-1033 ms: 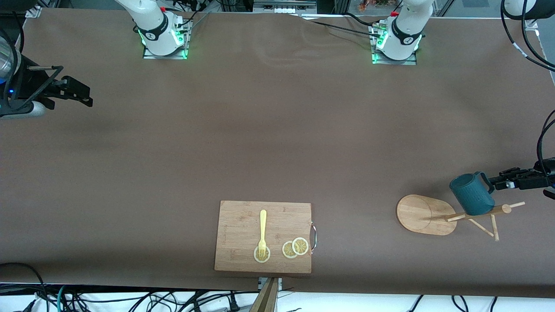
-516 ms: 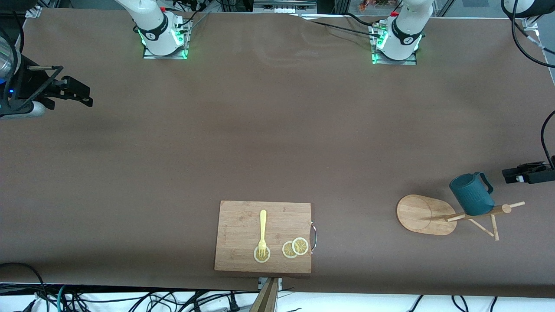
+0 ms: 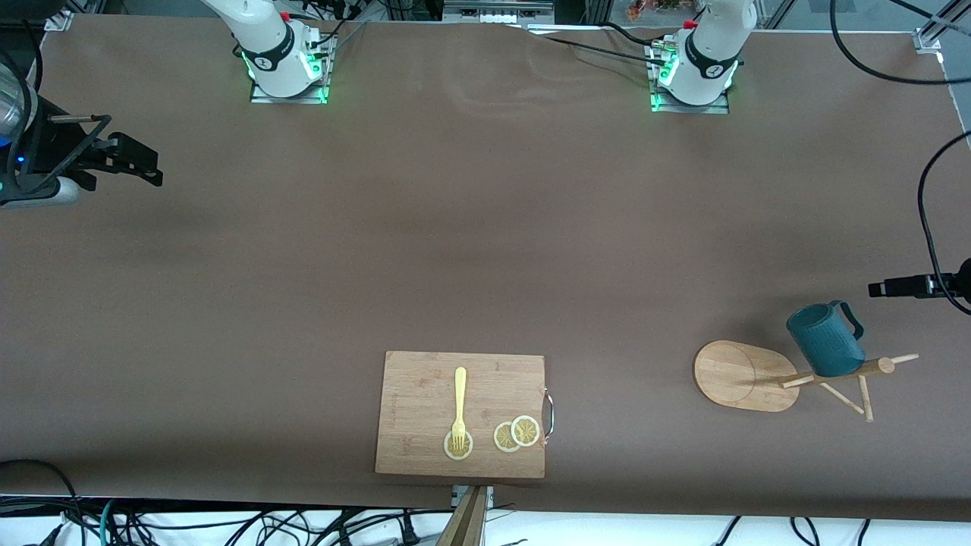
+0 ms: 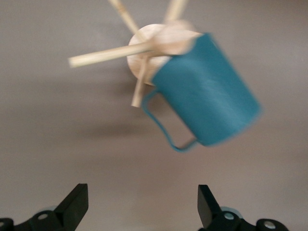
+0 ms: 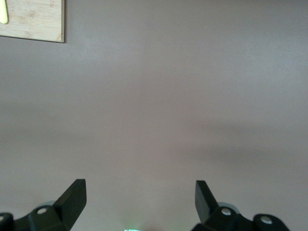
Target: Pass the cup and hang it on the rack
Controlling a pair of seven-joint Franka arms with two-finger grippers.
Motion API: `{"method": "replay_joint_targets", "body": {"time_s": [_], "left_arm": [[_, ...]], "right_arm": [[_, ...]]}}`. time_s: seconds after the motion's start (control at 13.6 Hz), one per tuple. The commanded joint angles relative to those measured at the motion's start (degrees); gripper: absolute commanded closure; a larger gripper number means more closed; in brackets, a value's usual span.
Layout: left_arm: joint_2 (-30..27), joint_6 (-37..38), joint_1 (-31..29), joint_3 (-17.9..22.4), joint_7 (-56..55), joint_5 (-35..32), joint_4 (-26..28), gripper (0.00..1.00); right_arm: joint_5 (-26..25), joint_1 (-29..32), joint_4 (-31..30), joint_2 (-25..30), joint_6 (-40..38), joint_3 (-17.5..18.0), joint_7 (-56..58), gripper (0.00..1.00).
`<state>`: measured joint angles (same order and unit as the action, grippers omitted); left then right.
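The dark teal cup (image 3: 825,341) hangs on the bamboo rack (image 3: 732,373) near the left arm's end of the table, with a peg in its mouth. In the left wrist view the cup's handle sticks out free of the rack's pegs (image 4: 110,53). My left gripper (image 3: 880,289) is open and empty, apart from the cup, over bare table beside the rack; its jaws stand wide in the left wrist view (image 4: 143,207). My right gripper (image 3: 148,167) waits open and empty at the right arm's end of the table (image 5: 140,202).
A bamboo cutting board (image 3: 460,413) lies near the table's front edge, with a yellow fork (image 3: 459,402) and lemon slices (image 3: 516,434) on it. Its corner shows in the right wrist view (image 5: 33,19). Brown table cloth lies between the board and the rack.
My left gripper let go of the cup's handle and drew back from it toward the table's end. The cup stays on the rack. The right arm has not moved.
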<state>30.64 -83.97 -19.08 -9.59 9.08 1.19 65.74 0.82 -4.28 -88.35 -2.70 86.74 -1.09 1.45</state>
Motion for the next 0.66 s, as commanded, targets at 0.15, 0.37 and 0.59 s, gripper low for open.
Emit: {"method": "replay_joint_targets", "body": {"time_s": [0.15, 0.37, 0.59], "left_arm": [[-11.3, 1.8, 11.9, 0.9, 0.3, -7.4, 6.0, 0.00], [-15.3, 2.9, 15.9, 0.8, 0.9, -7.4, 6.0, 0.00], [-20.3, 2.1, 21.8, 4.8, 0.0, -6.5, 9.7, 0.00]], "right_arm": [[-0.7, 0.8, 1.1, -0.2, -1.0, 0.7, 0.9, 0.00], [-0.7, 0.9, 1.1, -0.2, -1.0, 0.7, 0.9, 0.00], [-0.7, 0.8, 1.1, -0.2, -1.0, 0.7, 1.0, 0.00]]}}
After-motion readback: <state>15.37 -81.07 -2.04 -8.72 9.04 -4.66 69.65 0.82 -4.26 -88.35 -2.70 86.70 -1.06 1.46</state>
